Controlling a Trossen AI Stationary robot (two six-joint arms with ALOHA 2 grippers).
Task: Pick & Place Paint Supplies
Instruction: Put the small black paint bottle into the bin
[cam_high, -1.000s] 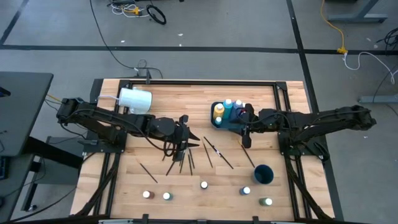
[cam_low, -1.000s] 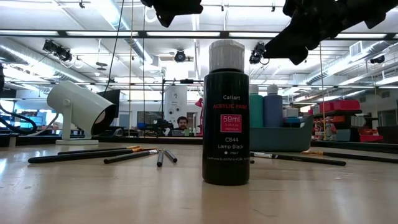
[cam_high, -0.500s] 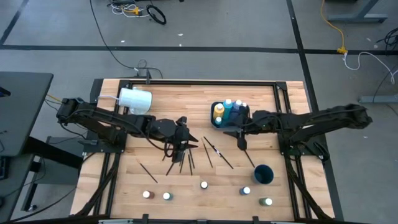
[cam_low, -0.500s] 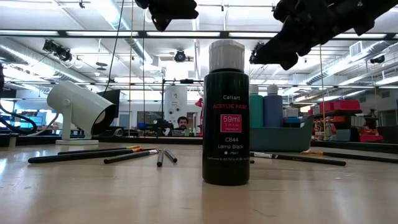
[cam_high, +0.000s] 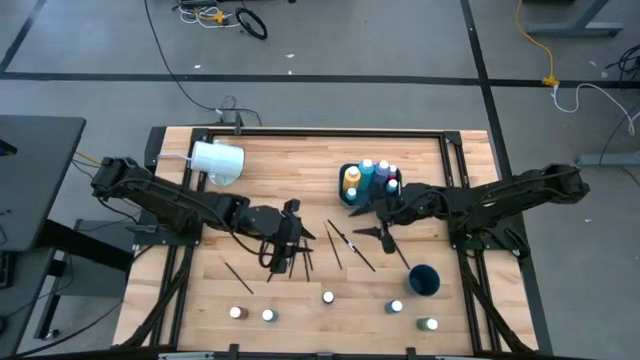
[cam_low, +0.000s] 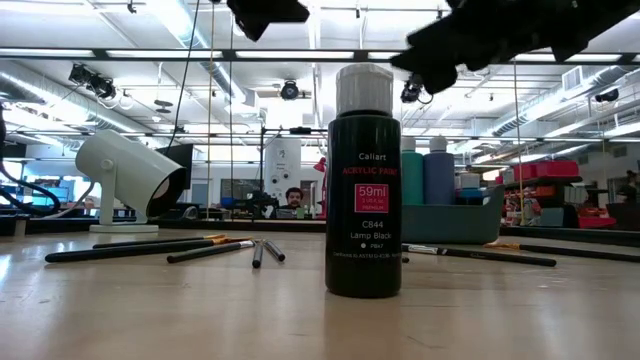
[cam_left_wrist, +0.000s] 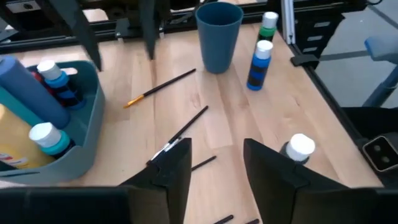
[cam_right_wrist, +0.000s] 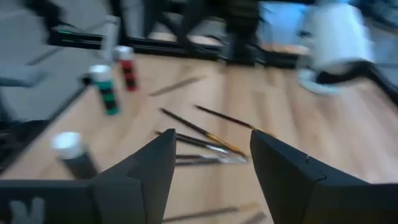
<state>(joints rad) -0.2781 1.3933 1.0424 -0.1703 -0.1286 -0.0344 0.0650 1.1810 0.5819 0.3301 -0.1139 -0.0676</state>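
- We read the blue caddy (cam_high: 362, 196) at the back middle of the tabletop (cam_high: 270, 150) as the collecting place: it already carries a yellow bottle (cam_high: 351, 180) and several pale-capped ones, all standing upright.
- Our left pincer (cam_left_wrist: 214, 163) hangs over the cluster of brushes (cam_high: 292, 258) left of centre, its fingers spread with nothing between them; we judge it is placed there to take a brush.
- Our right pincer (cam_right_wrist: 210, 155) hovers just in front of the caddy, fingers likewise spread and empty, over the middle brushes (cam_high: 348, 244).
- The brushes lie flat. In the high view those in the left cluster run mostly front to back; the middle ones run diagonally, from back-left to front-right. We cannot tell which end carries the bristles.
- Small bottles stand upright, caps up, in a loose row near the front edge, among them the black bottle (cam_low: 364, 180) closest to the low camera.
- A blue cup (cam_high: 424, 279) stands upright at front right, mouth up, while the white lamp stands at back left.
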